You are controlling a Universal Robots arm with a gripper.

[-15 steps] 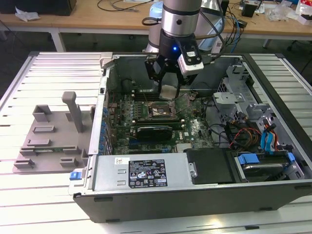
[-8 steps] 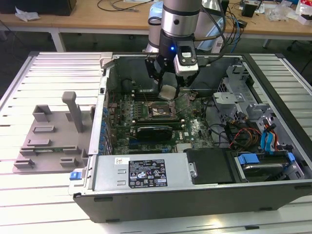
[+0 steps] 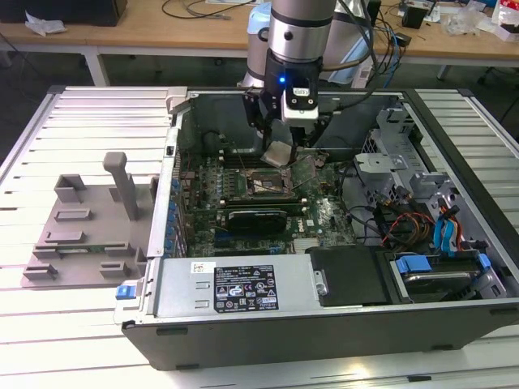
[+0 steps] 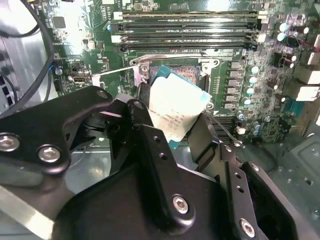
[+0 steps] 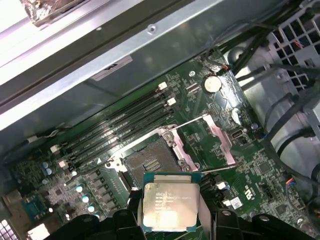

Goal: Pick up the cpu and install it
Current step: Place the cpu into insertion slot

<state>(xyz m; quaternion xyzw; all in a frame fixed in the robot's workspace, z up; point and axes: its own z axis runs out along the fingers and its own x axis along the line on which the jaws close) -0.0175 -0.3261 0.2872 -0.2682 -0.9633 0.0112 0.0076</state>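
Note:
My gripper [image 3: 279, 152] hangs inside the open computer case, shut on the cpu [image 3: 278, 153], a flat square chip with a silver top and a green rim. In the first wrist view the cpu [image 5: 168, 204] sits between the two black fingers [image 5: 134, 210], just short of the open socket [image 5: 149, 161]. In the second wrist view the cpu [image 4: 177, 108] is tilted above the socket [image 4: 170, 70]. The socket's metal load plate [image 5: 216, 136] stands swung open to one side. In the exterior view the socket [image 3: 266, 185] lies on the motherboard just below the held chip.
Memory slots [image 5: 120, 131] run along one side of the socket. A long black card [image 3: 255, 219] sits in front of it. Cables and drive bays [image 3: 422, 219] crowd the exterior view's right. A grey fixture [image 3: 89, 215] stands outside the case on the exterior view's left.

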